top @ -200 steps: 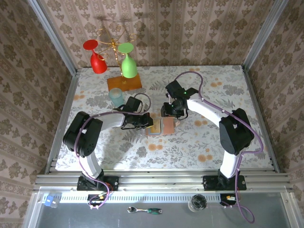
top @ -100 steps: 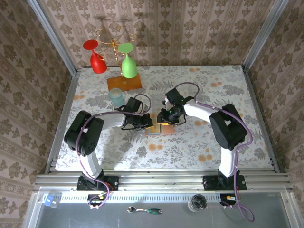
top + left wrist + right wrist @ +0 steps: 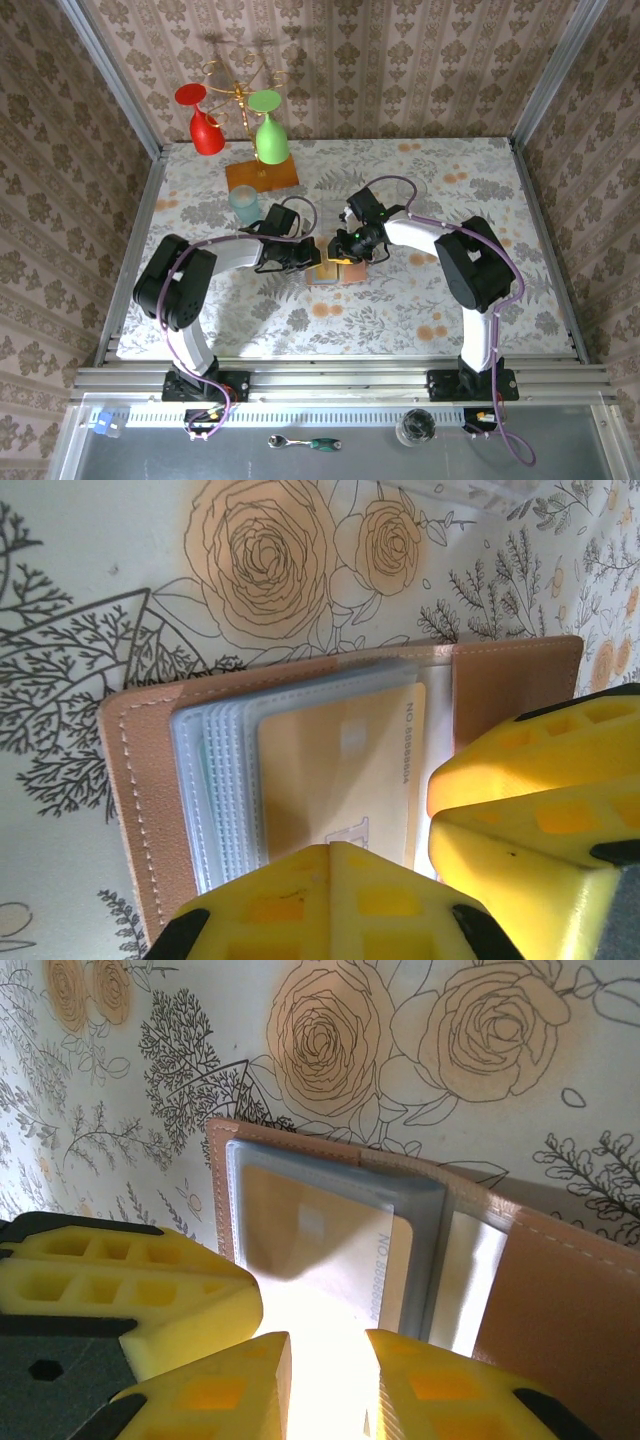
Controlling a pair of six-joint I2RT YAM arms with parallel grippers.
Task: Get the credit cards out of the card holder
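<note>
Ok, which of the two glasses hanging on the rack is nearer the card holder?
The green glass, on the right of the rack; the red glass hangs further left, away from the card holder.

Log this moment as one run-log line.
left claw shut at card holder | right claw slightly open at tan card | card inside sleeve

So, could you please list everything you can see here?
holder: one, tan-pink, open at table centre
card: one seen, orange-tan, in holder's front sleeve
rack: one, gold on orange base, far left
red glass: one, hung on rack
green glass: one, hung on rack
cup: one, pale blue, before rack
table: one, floral
ratchet: one, green-handled, near ledge
jar: one, clear, near ledge
left arm: one, white-black
right arm: one, white-black
left tool: yellow, shut, on holder
right tool: yellow, over card
</note>
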